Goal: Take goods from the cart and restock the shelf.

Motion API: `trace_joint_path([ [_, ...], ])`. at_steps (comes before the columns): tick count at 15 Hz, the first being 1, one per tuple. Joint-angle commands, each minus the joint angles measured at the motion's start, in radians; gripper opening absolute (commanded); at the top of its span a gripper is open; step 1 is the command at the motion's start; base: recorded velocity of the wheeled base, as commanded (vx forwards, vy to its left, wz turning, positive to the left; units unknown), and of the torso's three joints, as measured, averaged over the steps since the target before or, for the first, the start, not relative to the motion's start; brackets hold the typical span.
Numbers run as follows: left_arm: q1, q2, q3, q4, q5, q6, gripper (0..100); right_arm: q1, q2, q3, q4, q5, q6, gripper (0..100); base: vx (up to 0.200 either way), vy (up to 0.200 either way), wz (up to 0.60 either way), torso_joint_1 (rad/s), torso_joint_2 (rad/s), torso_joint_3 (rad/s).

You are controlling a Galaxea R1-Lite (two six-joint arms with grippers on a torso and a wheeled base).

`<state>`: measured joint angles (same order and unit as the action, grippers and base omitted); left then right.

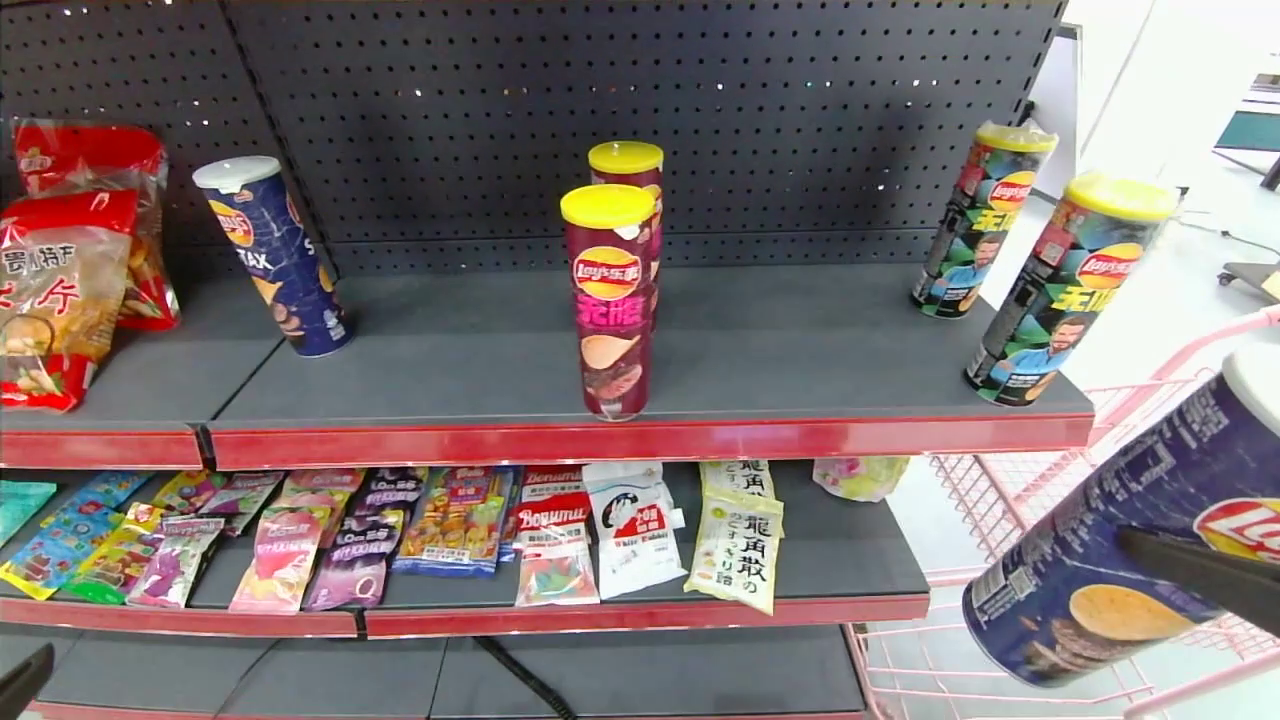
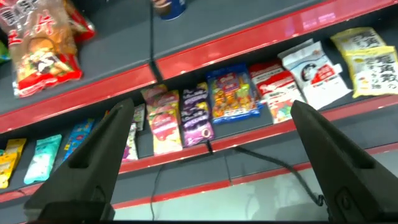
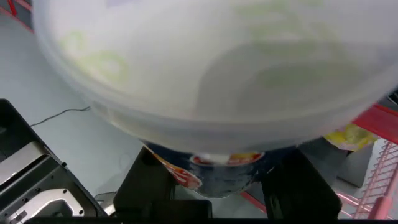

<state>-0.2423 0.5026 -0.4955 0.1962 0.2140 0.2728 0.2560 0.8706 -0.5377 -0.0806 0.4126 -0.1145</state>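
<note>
Blue chip canister (image 1: 1120, 540), white-lidded, is sitting tilted at four o'clock in the head view, above the pink cart (image 1: 1000, 480); right gripper (image 3: 219, 190) is clamping its body. Left gripper (image 2: 205, 155) is hanging spread wide, facing the snack packets (image 2: 199, 115).

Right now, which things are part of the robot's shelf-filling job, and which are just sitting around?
Part of the job:
- blue chip can, held by the right gripper
- pink cart
- top shelf
- matching blue can, standing on that shelf

Just sitting there:
- maroon cans
- green cans
- red snack bags
- packets on the lower shelf
</note>
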Motion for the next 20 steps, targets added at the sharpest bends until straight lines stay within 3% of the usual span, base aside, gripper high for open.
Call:
trace_joint_path([
  [1,0.0,-0.001,0.0,0.0,0.001,0.0,100,0.0,-0.001,0.008,-0.001,0.002,-0.001,0,0.0,0.2,0.0,0.002,0.0,0.002],
  [20,0.0,-0.012,0.0,0.0,0.001,0.019,100,0.0,-0.028,0.033,0.001,0.002,-0.002,0,0.0,0.2,0.0,0.002,0.0,0.002],
])
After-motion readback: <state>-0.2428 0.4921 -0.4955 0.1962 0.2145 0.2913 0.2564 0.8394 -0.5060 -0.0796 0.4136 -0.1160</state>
